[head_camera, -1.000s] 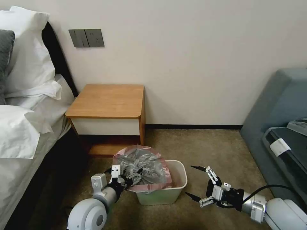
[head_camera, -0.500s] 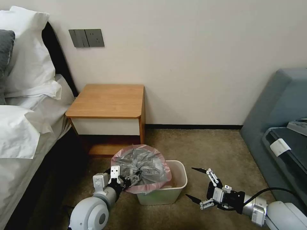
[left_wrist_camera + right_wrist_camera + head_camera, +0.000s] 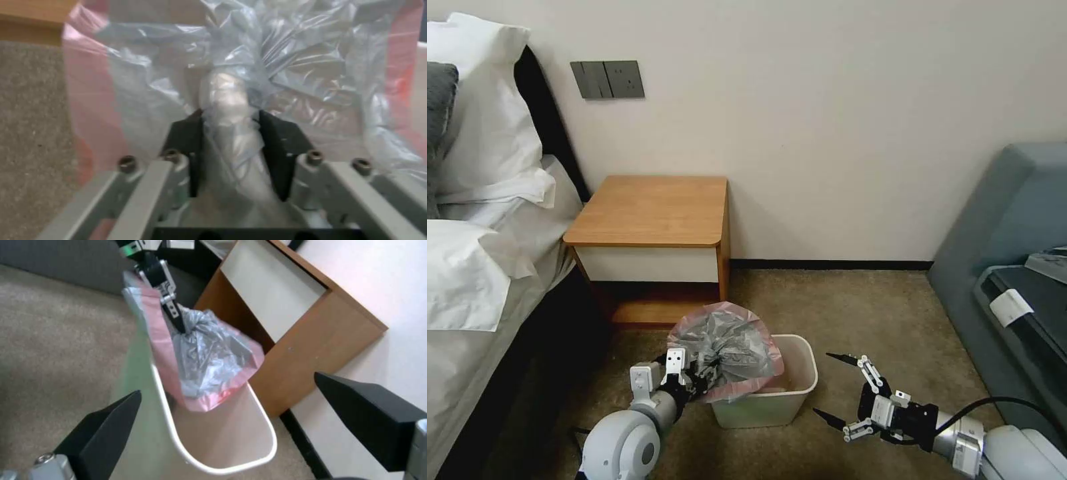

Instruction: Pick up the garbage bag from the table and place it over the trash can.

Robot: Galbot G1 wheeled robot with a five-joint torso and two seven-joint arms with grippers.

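I see a crinkly translucent grey plastic bag (image 3: 727,347), pink-rimmed; a cream-white plastic bin (image 3: 787,400), perhaps faintly greenish; an orange-brown wooden nightstand (image 3: 650,210).

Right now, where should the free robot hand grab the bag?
Probably the pink rim of the bag, on the side nearest the right gripper. It hangs loose over the bin, clear of the left gripper that pinches the bag's bunched middle. Come in sideways from the right, jaws open.

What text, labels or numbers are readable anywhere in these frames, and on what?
None readable.
The garbage bag, held by the left gripper, is plain plastic with no print.
The trash can and the table carry no markings.
The wall switch panel has no visible lettering.
The white tag on the dark case at the right looks blank.
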